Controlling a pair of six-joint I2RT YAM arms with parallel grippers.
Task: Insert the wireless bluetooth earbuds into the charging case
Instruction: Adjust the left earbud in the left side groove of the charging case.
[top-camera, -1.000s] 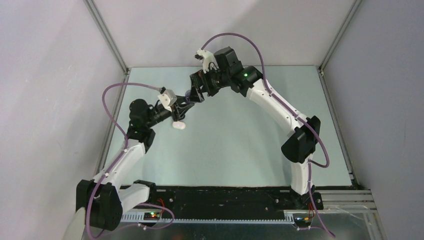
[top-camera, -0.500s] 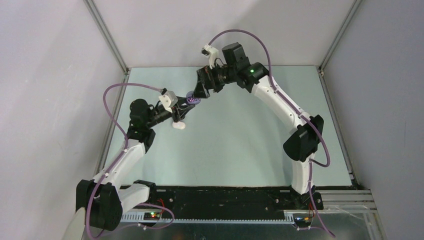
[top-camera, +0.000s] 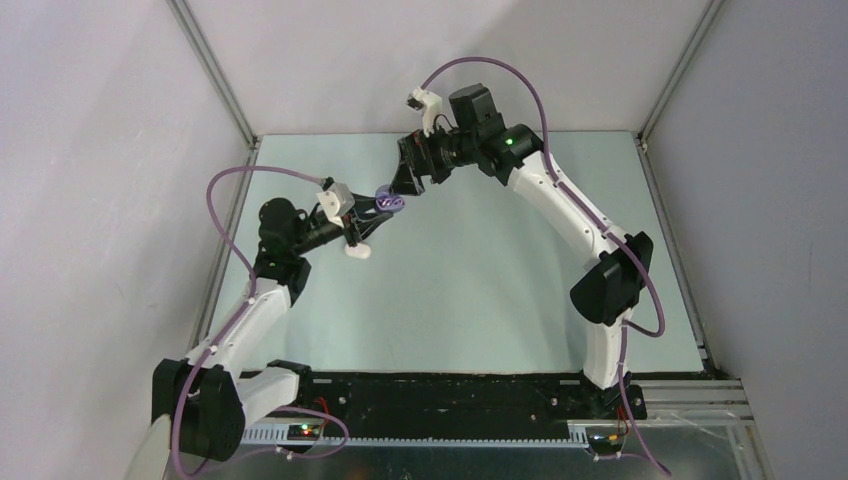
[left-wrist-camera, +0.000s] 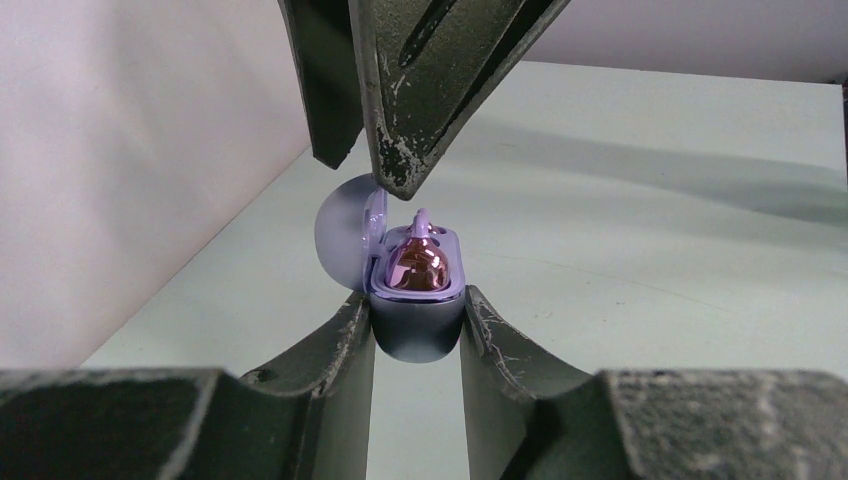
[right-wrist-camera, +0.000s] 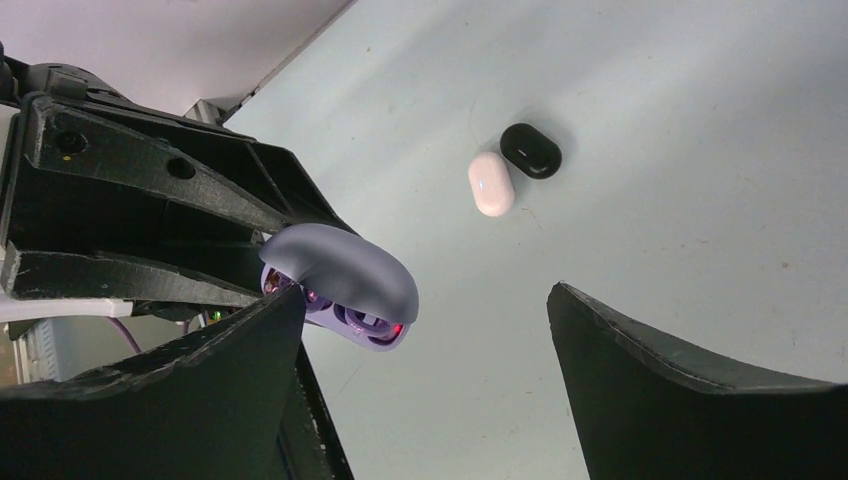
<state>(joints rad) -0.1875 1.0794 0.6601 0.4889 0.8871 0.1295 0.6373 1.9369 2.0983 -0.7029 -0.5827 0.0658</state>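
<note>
Clamped shut in left jaws: open purple charging case (left-wrist-camera: 415, 335) with purple earbud (left-wrist-camera: 417, 267) seated inside. Spread wide, empty, just above: right jaws.

Left arm (top-camera: 245, 320), right arm (top-camera: 560, 205): white links, black joints and bases. Purple cables (top-camera: 478, 61). Green light (top-camera: 511, 141). Dark, scuffed fingers (left-wrist-camera: 320, 362).

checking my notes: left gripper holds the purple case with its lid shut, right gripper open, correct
Not quite: the lid is open, not shut. The left wrist view shows it swung back with a purple bud seated inside. The left gripper does hold the case, and the right gripper is open.
</note>
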